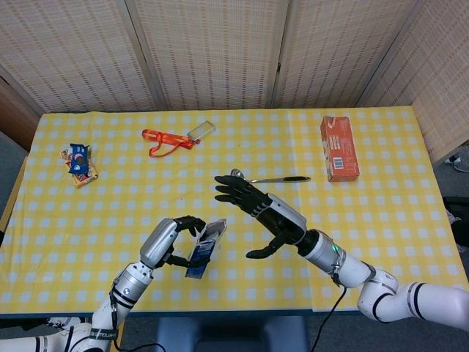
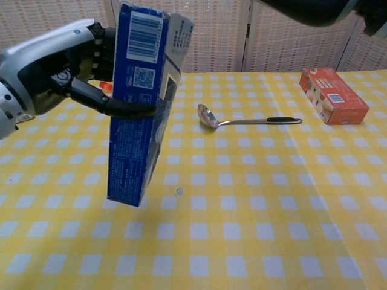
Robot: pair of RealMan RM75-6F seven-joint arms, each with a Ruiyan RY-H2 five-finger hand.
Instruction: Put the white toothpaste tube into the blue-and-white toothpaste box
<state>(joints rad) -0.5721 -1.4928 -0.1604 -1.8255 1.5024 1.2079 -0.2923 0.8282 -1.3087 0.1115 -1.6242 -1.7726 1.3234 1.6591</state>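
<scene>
My left hand (image 1: 170,240) grips the blue-and-white toothpaste box (image 1: 204,249) around its middle and holds it upright above the table's front. In the chest view the box (image 2: 142,103) stands nearly vertical in the left hand (image 2: 63,63), with its top flap open. My right hand (image 1: 261,210) hovers to the right of the box, apart from it, fingers spread and holding nothing. Only a dark edge of the right hand (image 2: 314,7) shows at the top of the chest view. The white toothpaste tube shows in neither view.
A spoon (image 1: 267,179) lies behind the right hand on the yellow checked table (image 1: 381,220). An orange-red carton (image 1: 339,148) lies at the back right. An orange lanyard with a card (image 1: 172,139) and small snack packets (image 1: 79,163) lie at the back left.
</scene>
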